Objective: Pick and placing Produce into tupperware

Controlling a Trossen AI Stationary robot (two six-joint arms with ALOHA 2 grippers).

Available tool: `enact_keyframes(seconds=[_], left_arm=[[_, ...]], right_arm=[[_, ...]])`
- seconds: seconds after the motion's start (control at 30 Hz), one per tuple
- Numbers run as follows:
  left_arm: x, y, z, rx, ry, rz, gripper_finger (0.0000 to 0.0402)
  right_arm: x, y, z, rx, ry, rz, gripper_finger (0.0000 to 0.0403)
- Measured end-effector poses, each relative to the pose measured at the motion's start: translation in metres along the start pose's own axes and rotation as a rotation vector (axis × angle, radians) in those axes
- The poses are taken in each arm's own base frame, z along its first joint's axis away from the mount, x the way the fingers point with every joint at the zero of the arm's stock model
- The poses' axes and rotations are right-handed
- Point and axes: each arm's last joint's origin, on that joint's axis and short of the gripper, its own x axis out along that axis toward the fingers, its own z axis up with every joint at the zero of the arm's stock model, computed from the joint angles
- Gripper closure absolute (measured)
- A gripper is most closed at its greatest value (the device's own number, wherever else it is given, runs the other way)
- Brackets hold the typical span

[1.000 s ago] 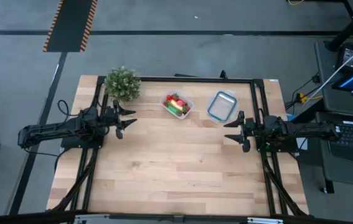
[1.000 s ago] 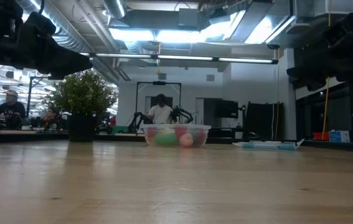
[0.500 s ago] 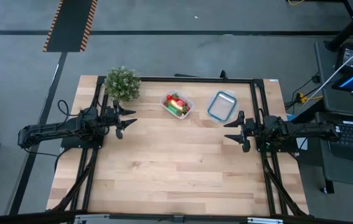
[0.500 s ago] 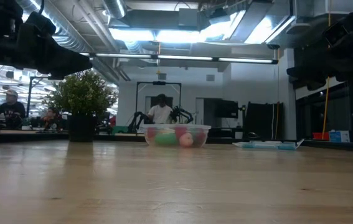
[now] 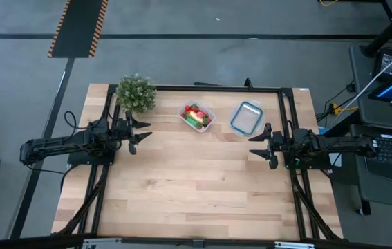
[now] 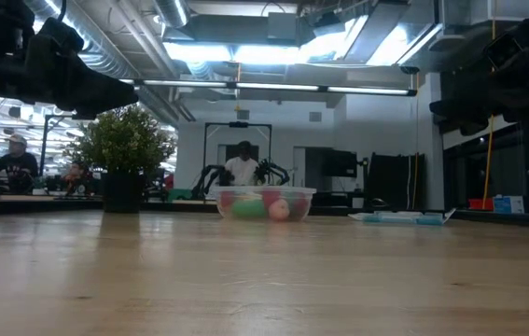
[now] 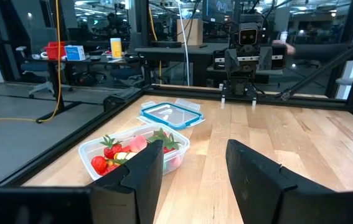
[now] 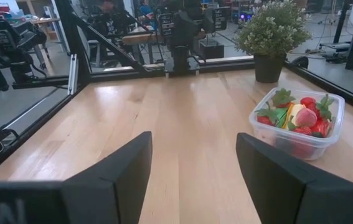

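Note:
The clear tupperware stands on the table near its far edge, and the produce lies inside it: red pieces, a green piece, a yellow piece. My left gripper hangs open above the table's left side, pointing level toward the right. Over the right side my right gripper hangs open too, pointing level toward the left. Both are well clear of the container and hold nothing. The tupperware also shows in the left wrist view and the low view.
A clear blue-rimmed piece lies flat right of the tupperware. A bushy potted plant stands at the far left corner. Black frame rails run along the table's far edge and sides. Bare wood fills the middle and near half.

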Motion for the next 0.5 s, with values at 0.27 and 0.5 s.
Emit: enact_keyframes(seconds=[0.27,0.5], left_arm=[[0.0000,0.0000,0.0000,0.000,0.000,0.000,0.0227],[0.0000,0.0000,0.0000,0.000,0.000,0.000,0.0232]], right_arm=[[0.0000,0.0000,0.0001,0.002,-0.001,0.000,0.0169],[0.0000,0.0000,0.0000,0.003,0.000,0.000,0.0169]])
